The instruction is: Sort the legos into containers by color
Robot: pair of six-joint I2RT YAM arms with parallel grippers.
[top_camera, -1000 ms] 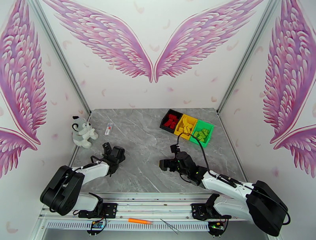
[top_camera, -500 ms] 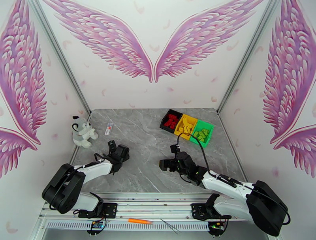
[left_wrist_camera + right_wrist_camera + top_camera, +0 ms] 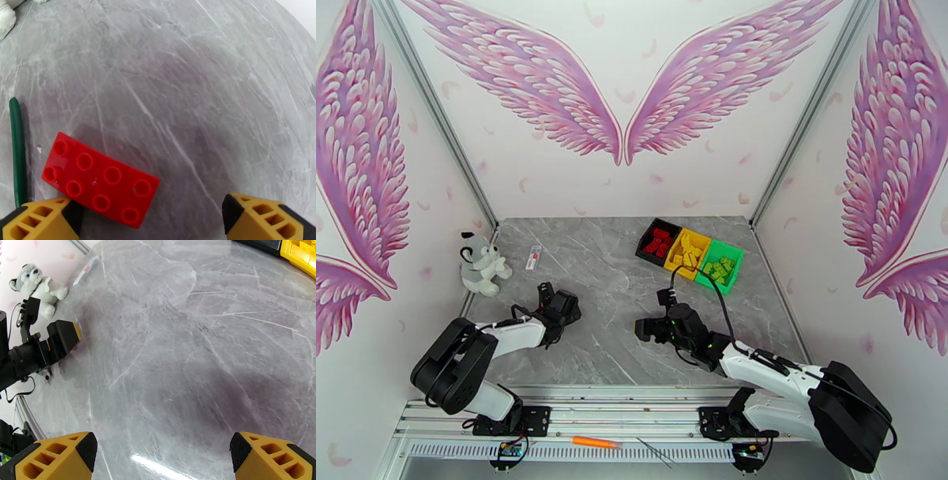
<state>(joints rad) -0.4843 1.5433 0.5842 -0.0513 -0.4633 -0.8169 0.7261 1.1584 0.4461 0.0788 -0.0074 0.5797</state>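
From above: the left claw (image 3: 557, 305) hangs low over the near-left part of the grey bench (image 3: 608, 268), its jaws spread wide. The right claw (image 3: 648, 314) waits mid-bench, also spread and holding nothing. At the far right stand the black bin (image 3: 646, 237) with red pieces, the yellow bin (image 3: 697, 234) with yellow ones and the green bin (image 3: 728, 247) with green ones. A plush dog (image 3: 480, 264) and a small tube (image 3: 533, 257) sit at the far left.

From the left wrist: a red brick (image 3: 100, 179) lies flat, studs up, on the bench. It is skewed and off to the left of the left claw (image 3: 152, 213), with one corner at the left finger (image 3: 47, 219). We would shift left to centre the brick, turn to square the fingers (image 3: 260, 217) across its short width, then lower and close. Closing from here would probably only nudge it. A green tool handle runs just beside it and should stay out of the pinch. The black bin is well apart, so the carry is long.

From the right wrist: the right claw (image 3: 162, 453) is spread over bare bench, with the dog (image 3: 37, 285) far off.
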